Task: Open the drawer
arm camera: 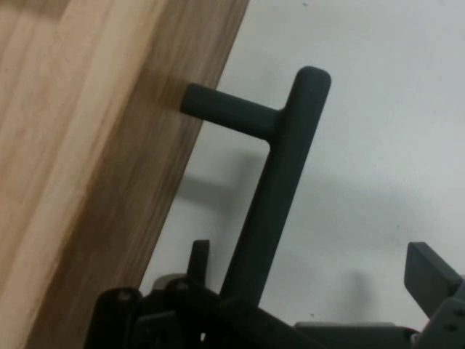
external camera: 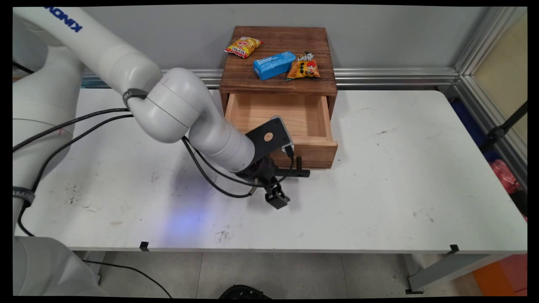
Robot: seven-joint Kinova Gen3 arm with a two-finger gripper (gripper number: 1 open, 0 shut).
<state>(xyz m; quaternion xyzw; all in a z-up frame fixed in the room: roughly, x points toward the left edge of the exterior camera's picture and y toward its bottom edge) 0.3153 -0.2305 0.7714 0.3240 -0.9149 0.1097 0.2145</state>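
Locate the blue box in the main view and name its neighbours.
The blue box lies on top of the wooden cabinet, at the table's far side, between the yellow snack packet and the orange snack packet.

My claw (external camera: 281,185) sits low at the front of the open drawer (external camera: 281,126), right by its black handle (external camera: 300,170).

My white arm reaches in from the upper left, black cables (external camera: 210,179) looping under my wrist onto the white worktop (external camera: 400,176). The drawer is pulled out of a small dark wooden cabinet (external camera: 278,82) standing at the worktop's far edge against the wall, and what I can see of its pale inside is bare. On the cabinet's top lie three things: a yellow snack packet (external camera: 243,46) toward the back left, a blue box (external camera: 274,65) in the middle, and an orange snack packet (external camera: 304,66) touching the box's right end. One finger (external camera: 276,198) of mine points down toward the worktop just before the drawer front.
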